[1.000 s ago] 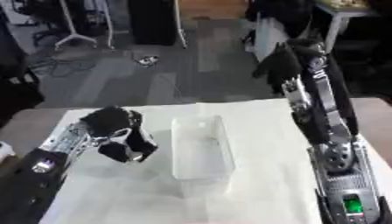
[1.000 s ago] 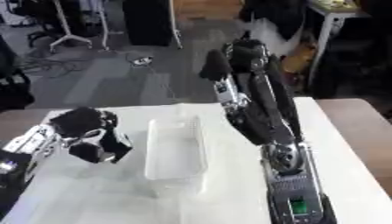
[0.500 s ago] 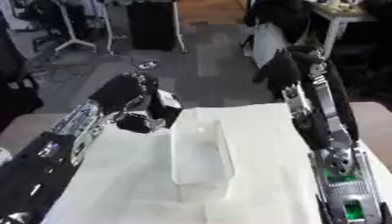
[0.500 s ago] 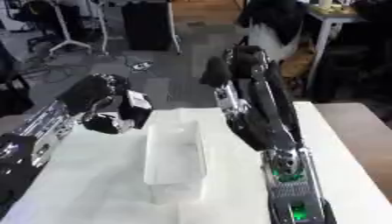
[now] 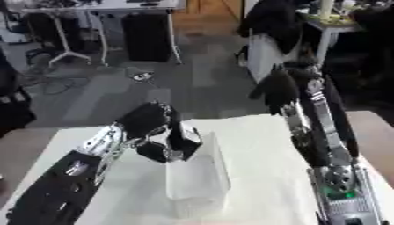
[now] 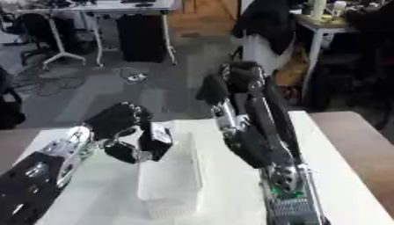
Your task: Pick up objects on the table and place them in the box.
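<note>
Beside box, left hand gripping object

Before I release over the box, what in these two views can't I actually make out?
- Object in the left hand: dark shape, blurred, half wrapped by fingers; identity unclear in both views.
- Box inside: clear walls, blur; contents unreadable.
- Right hand: raised, dark against a dark background; finger pose unclear.
- Table: near edge cut off by the frame.

Soft, blurry indoor light throughout; dim background, faint shadows.
</note>
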